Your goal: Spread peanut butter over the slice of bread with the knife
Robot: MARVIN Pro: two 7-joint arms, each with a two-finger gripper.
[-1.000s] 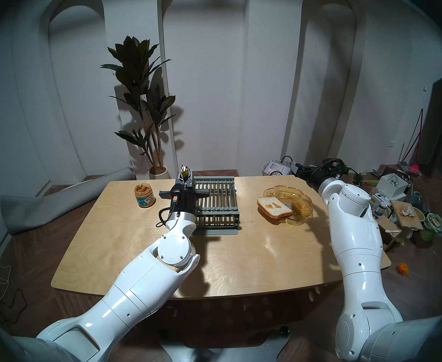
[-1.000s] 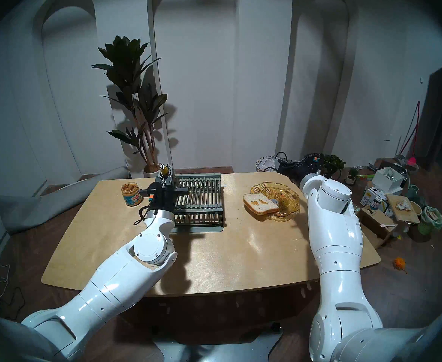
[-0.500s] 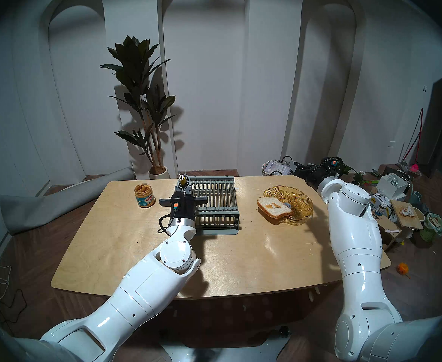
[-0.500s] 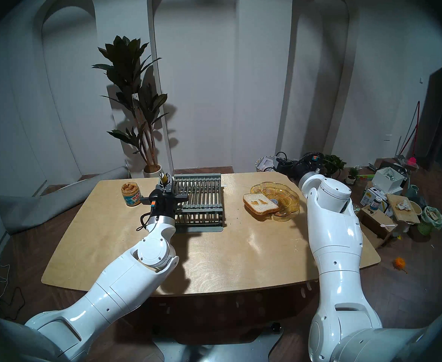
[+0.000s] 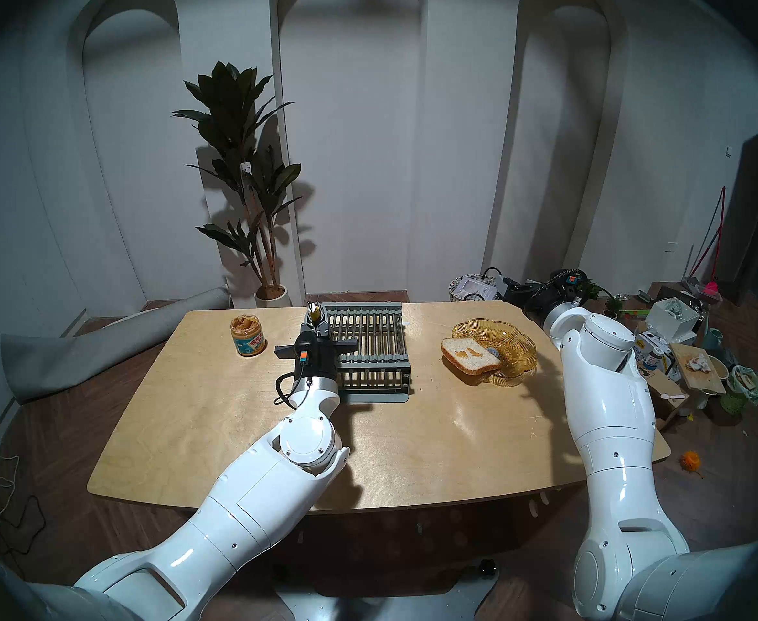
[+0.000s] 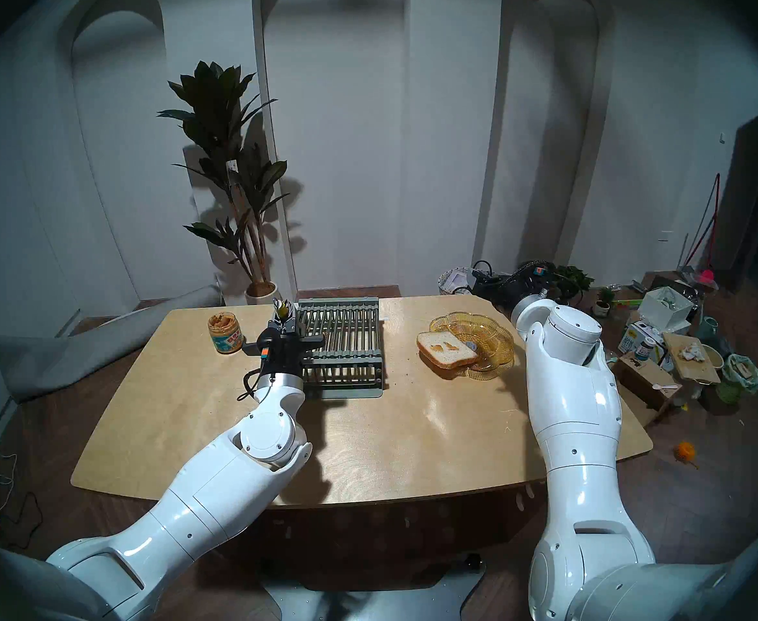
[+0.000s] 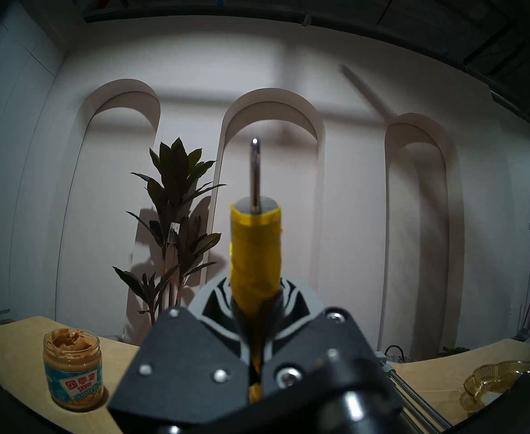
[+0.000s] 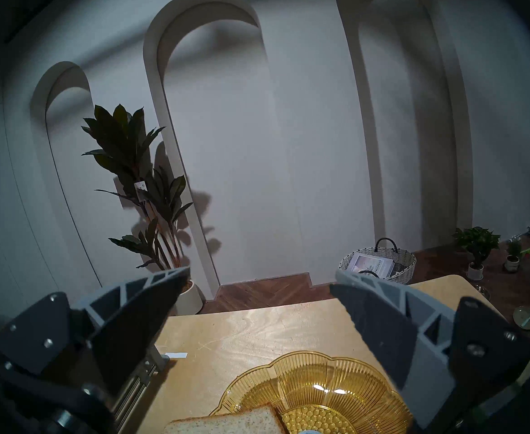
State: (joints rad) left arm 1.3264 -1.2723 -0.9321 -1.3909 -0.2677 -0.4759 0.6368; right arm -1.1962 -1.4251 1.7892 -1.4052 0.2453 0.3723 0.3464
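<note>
While the left gripper (image 7: 254, 301) pinches the knife (image 7: 255, 236) upright near the table's far edge, between the peanut butter (image 5: 247, 336) and the rack (image 5: 368, 346), the step looks like reloading: next, dip into the jar toward the far left corner, then carry paste to the barely smeared bread (image 5: 471, 355) at the far right, where the right gripper (image 8: 257, 298) hovers spread.

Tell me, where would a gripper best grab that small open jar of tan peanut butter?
Probably around the labelled wall of the small clear peanut butter jar, coming in level from the side. It stands upright on the wooden table with no lid, so a grasp from above would meet paste.
</note>
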